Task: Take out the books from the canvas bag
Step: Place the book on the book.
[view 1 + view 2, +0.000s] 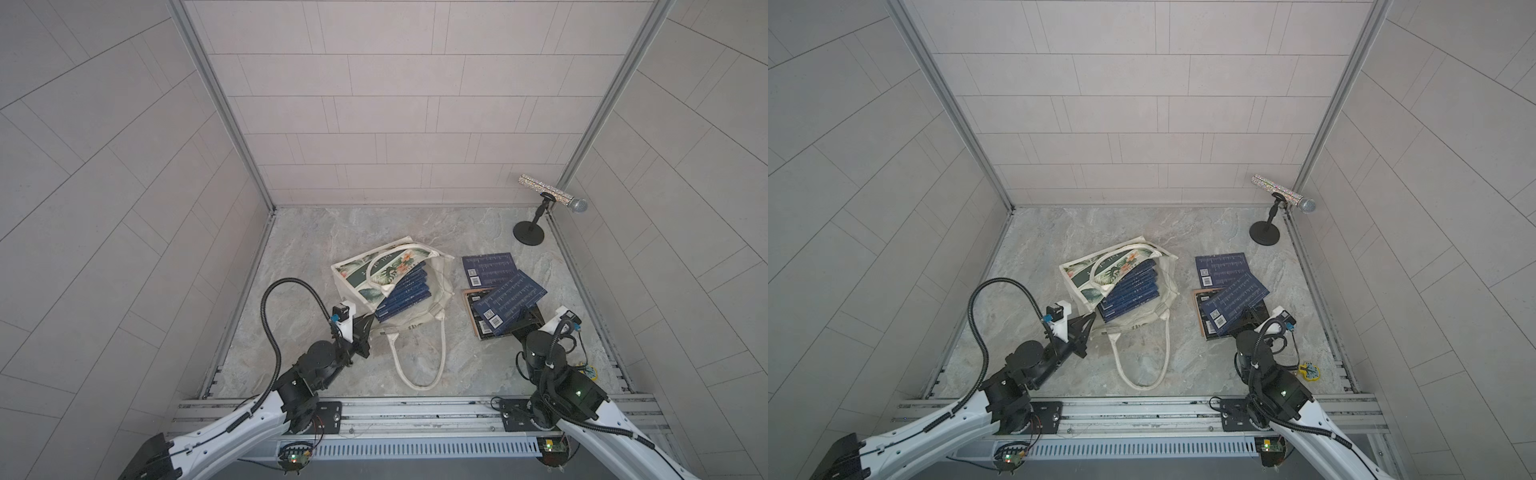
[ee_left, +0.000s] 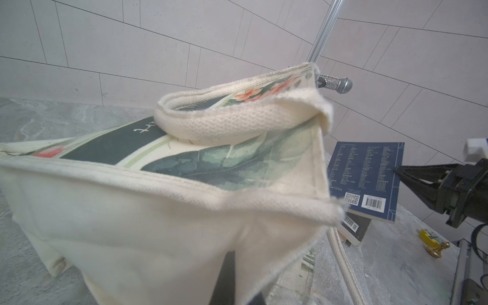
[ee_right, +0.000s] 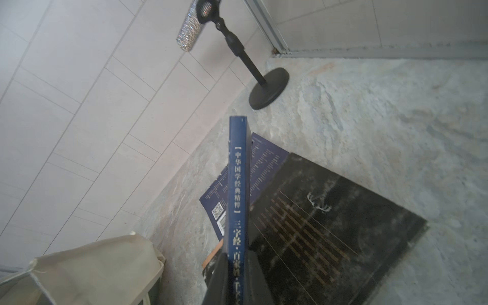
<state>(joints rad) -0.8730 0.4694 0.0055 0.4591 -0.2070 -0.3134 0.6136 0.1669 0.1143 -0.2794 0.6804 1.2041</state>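
1. The cream canvas bag (image 1: 353, 270), printed with green leaves and orange flowers, lies on its side near the middle of the grey marble-patterned table (image 1: 299, 249), with its mouth turned towards the robot.
2. A stack of thin navy books (image 1: 405, 291) is lodged in the open mouth of the bag. The near ends of the books lie inside the rim.
3. One thick cream rope handle (image 1: 419, 365) is laid out in a loop on the table in front of the bag.
4. The left gripper (image 1: 365, 332) is pressed together on the near edge of the bag's fabric. In the left wrist view, the fabric (image 2: 158, 211) is seen held up and taut.
5. The right gripper (image 3: 235, 280) is closed on the spine edge of one navy book with white text (image 1: 515, 297), to the right of the bag. This book is held tilted.
6. Below the held book lies a black-brown book (image 3: 330, 224). Whether the two are in contact cannot be determined.
7. A second navy book (image 1: 488, 266) lies flat just beyond, partly under the black-brown one.
8. A glittered silver microphone on a black stand (image 1: 552, 193) is placed at the far right corner.
9. A small yellow and blue object (image 1: 1310, 370) lies beside the right arm.
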